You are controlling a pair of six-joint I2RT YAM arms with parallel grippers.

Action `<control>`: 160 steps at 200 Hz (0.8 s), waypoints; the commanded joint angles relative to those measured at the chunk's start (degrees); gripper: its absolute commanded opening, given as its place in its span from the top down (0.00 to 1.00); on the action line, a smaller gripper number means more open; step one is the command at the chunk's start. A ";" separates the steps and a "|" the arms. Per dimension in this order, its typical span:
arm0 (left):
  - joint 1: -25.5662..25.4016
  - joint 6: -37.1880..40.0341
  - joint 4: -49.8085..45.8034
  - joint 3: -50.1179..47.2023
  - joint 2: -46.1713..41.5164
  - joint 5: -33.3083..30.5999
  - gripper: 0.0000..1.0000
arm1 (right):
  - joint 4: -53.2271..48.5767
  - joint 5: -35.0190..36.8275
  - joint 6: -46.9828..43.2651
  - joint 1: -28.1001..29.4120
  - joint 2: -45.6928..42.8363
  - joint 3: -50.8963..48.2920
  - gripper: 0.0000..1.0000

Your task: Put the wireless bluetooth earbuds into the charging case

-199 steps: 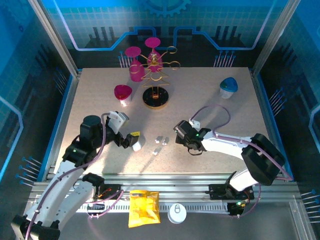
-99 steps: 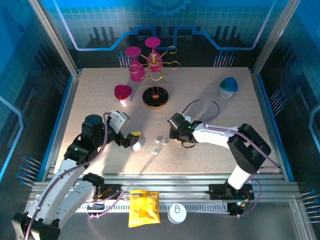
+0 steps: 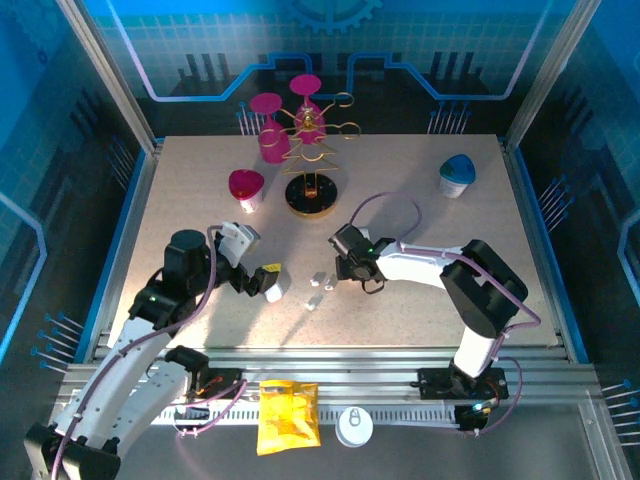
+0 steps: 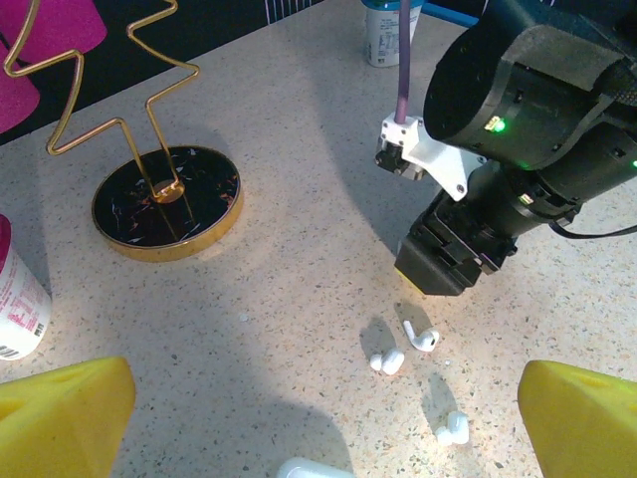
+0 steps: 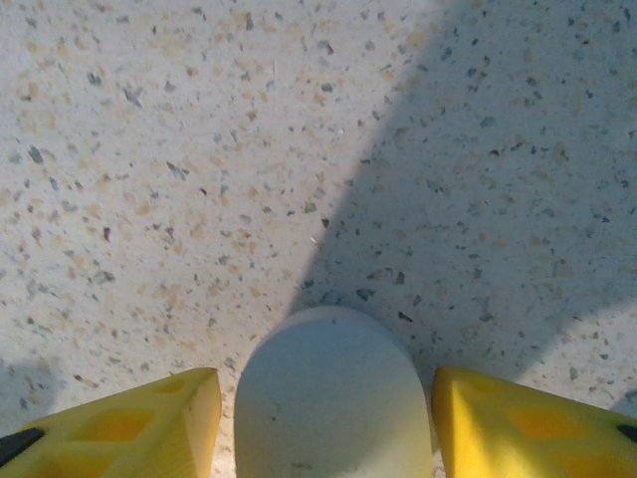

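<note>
Three tiny white earbuds [image 3: 318, 279] lie loose on the speckled table between the arms; in the left wrist view one earbud [image 4: 388, 360] lies beside a second [image 4: 423, 339], and a third [image 4: 453, 430] is nearer. My left gripper [image 3: 268, 282] stands wide open just left of them, with a white charging case [image 3: 274, 291] between its yellow fingers [image 4: 60, 418] and untouched. My right gripper [image 3: 347, 268] is just right of the earbuds. Its fingers [image 5: 129, 423] flank another white rounded case [image 5: 328, 398] on the table, with a thin gap on each side.
A gold wire rack on a black round base [image 3: 311, 195] holds pink glasses at the back. A pink cup [image 3: 247, 187] stands to its left and a blue-lidded cup [image 3: 457, 175] at the back right. A yellow bag [image 3: 288, 415] lies below the table's front edge.
My right arm has swung left toward the earbuds, and its jaws have narrowed. The left arm and the earbuds have not moved.
</note>
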 commanded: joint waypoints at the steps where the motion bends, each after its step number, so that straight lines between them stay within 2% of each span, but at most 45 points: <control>1: -0.37 0.85 1.22 -0.52 -0.32 -0.39 0.01 | 0.96 -0.04 -3.15 0.81 -2.32 -2.22 0.42; 44: -0.32 0.85 1.22 -0.43 -0.06 -0.29 0.01 | 1.56 -0.68 -2.77 0.82 -2.08 -3.21 0.46; 83: -0.37 0.78 0.90 -0.43 -0.05 -0.29 0.01 | 1.77 -1.41 -3.39 0.85 -1.61 -2.81 0.64; 107: -0.37 0.51 0.86 -0.33 -0.06 -0.15 0.01 | 1.67 -2.08 -5.24 0.77 -2.95 -2.98 0.69; 136: -0.37 -0.64 -0.01 1.25 0.57 1.71 0.01 | 4.18 -7.01 -15.49 0.49 -7.23 -3.73 0.69; 160: -0.32 -1.30 -1.68 3.74 1.98 5.95 0.01 | 4.35 -18.25 -28.54 -0.53 -12.43 -3.42 0.70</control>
